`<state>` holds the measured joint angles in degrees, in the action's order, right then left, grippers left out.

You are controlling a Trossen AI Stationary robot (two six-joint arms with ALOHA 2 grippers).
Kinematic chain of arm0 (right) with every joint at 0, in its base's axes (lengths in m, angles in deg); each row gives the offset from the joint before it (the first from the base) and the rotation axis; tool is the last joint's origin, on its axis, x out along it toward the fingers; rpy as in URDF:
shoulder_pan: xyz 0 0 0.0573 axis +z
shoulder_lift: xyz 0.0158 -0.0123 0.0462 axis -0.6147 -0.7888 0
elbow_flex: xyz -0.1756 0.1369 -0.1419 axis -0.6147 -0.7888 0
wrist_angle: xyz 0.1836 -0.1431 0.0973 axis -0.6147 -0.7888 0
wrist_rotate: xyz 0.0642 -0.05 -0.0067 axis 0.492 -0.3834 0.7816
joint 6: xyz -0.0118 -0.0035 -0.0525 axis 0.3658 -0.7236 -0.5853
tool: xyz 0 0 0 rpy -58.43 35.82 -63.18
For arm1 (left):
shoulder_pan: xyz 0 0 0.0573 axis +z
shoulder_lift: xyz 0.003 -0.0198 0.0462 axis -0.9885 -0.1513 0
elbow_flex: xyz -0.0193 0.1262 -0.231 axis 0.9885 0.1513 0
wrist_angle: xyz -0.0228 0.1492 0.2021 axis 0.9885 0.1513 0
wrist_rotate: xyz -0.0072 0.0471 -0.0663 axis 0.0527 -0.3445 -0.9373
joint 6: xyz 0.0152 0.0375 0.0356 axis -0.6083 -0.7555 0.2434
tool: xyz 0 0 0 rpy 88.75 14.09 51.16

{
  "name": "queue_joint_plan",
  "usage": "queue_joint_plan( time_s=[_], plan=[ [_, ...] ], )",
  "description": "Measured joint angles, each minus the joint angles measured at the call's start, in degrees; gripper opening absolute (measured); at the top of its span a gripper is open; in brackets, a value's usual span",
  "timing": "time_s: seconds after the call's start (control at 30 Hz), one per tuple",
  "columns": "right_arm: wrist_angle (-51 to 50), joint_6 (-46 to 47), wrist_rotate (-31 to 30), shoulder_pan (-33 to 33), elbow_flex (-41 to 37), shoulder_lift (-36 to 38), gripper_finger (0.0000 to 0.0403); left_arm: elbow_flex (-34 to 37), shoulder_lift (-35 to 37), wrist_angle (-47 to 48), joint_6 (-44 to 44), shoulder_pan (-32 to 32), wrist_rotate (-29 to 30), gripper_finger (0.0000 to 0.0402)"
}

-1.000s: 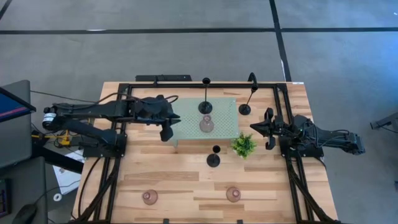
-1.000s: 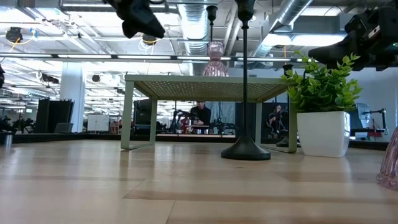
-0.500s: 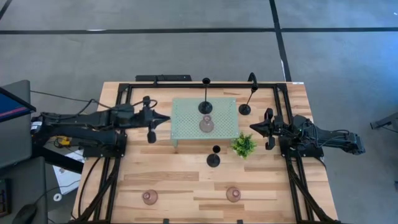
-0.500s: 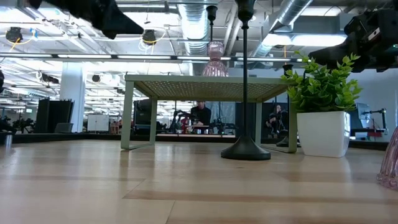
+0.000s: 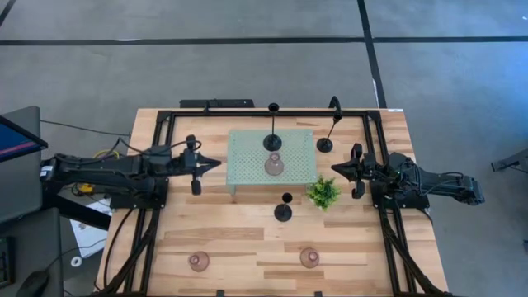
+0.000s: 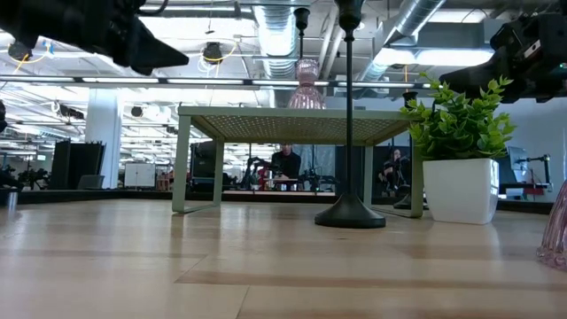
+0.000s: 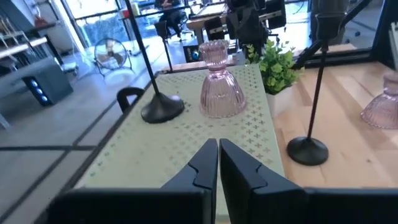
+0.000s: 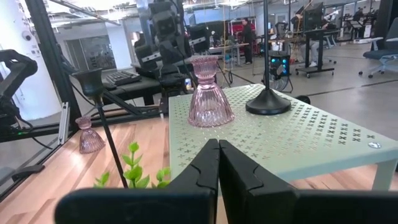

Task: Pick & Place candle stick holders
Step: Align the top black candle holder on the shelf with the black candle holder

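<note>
Status: my left gripper (image 5: pixel 198 165) hovers just off the left edge of the pale green tray (image 5: pixel 247 169), fingers clenched together with nothing between them. My right gripper (image 5: pixel 351 171) waits on the far side of the tray near the small plant (image 5: pixel 323 192), also clenched and empty.

Holder count, high view:
- 2 already on the tray: 1 black holder (image 5: pixel 272 142) and 1 pink holder (image 5: pixel 274 164), standing close together.
- 1 black holder (image 5: pixel 283 211) on the desk (image 5: pixel 231 239) just in front of the tray, beside the plant.
- 1 black holder (image 5: pixel 325 144) near the tray's back right corner, off the tray; its stem appears tilted, though that may only be the camera angle.
- 2 pink holders at the desk's front edge, one to the left (image 5: pixel 198 261) and one to the right (image 5: pixel 309 257).

So 4 remain, by my estimate.

Risks from here:
- The black holders are top-heavy on thin stems; a grasp high on the stem or a sideways nudge could tip one.
- Placing another on the tray risks knocking the 2 already there, since they crowd its centre.
- The pink ones look glassy; a slipping grip could drop one.
</note>
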<state>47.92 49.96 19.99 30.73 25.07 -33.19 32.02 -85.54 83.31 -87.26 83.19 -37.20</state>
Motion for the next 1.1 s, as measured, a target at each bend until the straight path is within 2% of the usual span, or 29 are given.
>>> queue_joint_plan(
  time_s=[0.2,1.1],
  plan=[
    [0.00,0.00,0.00,0.00,-0.01,0.00,0.0000,0.48,-1.07,0.01,5.38,0.00,0.00,0.0017],
    [-0.02,0.00,-0.04,0.00,-0.01,0.00,0.0000,0.50,-11.75,-0.81,5.51,0.00,0.00,0.0017]
  ],
)
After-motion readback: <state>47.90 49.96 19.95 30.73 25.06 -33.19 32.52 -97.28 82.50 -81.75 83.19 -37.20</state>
